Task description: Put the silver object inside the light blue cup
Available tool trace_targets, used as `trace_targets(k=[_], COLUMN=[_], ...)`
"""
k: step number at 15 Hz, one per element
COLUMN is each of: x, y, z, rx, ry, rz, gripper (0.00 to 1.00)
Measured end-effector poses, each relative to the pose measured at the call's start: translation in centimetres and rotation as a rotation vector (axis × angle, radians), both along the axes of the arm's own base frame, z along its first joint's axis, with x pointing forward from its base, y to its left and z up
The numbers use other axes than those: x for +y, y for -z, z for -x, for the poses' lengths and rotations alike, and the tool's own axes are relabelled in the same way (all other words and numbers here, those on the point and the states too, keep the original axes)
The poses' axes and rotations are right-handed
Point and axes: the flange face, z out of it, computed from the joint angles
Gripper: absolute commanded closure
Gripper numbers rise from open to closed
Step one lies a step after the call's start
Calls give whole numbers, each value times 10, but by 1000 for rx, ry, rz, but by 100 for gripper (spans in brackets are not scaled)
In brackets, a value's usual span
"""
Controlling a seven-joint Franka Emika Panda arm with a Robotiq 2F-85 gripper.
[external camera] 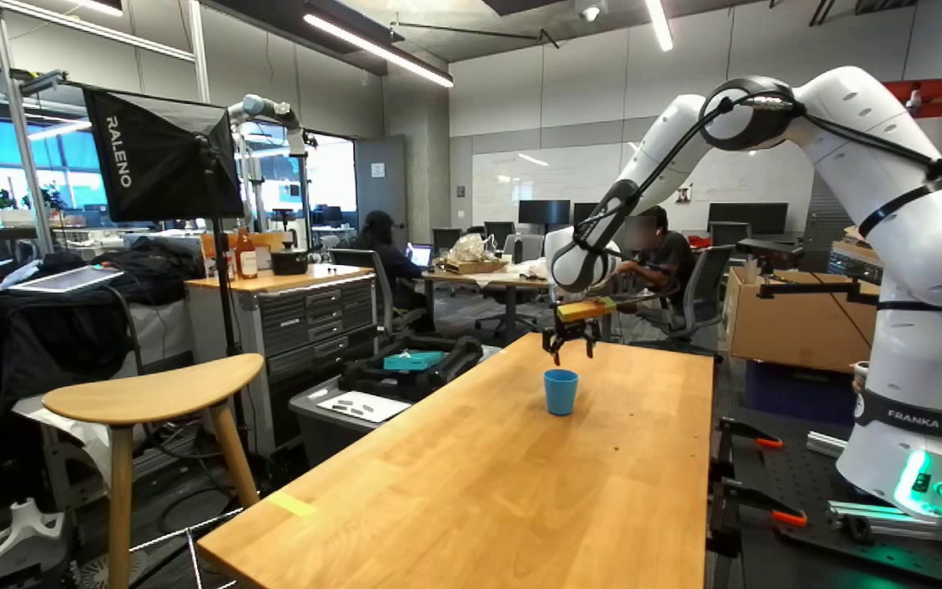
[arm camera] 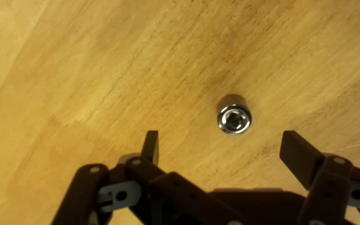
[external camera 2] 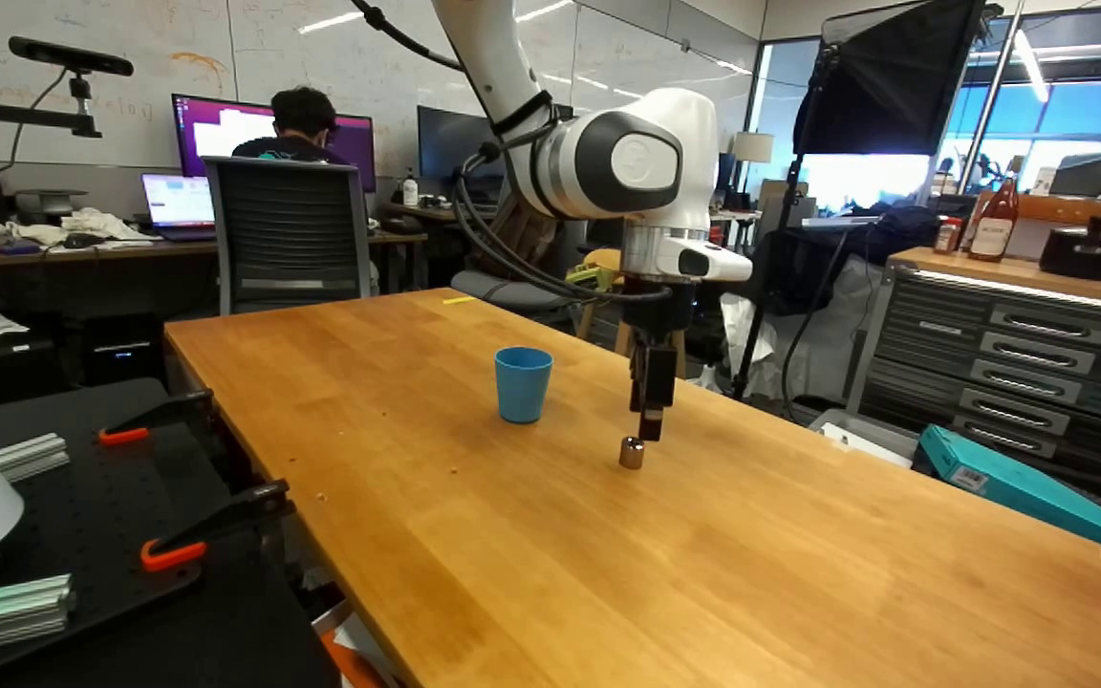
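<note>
The gripper (arm camera: 220,134) is set wide above the table (external camera 2: 799,535), fingers (arm camera: 299,156) well apart. In the wrist view, the silver cylinder (arm camera: 234,115) rests on the table at one o'clock from the midpoint between the fingertips. In an exterior view, the blue cup (external camera 2: 524,385) stands upright at ten o'clock from the cylinder.

Cup (external camera 2: 523,387), socket (external camera 2: 631,453) — apart on table (external camera 2: 703,573)

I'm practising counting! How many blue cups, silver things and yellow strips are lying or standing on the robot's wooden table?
Blue cup: 1
Silver thing: 1
Yellow strip: 1
Total: 3
</note>
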Motion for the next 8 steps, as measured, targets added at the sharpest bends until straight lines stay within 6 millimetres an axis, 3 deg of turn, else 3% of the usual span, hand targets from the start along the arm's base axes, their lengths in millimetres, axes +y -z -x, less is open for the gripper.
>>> trace_targets(k=[8], x=[15], y=[12], z=[-7], rx=[3], ry=[9], rz=[-26], gripper=[0])
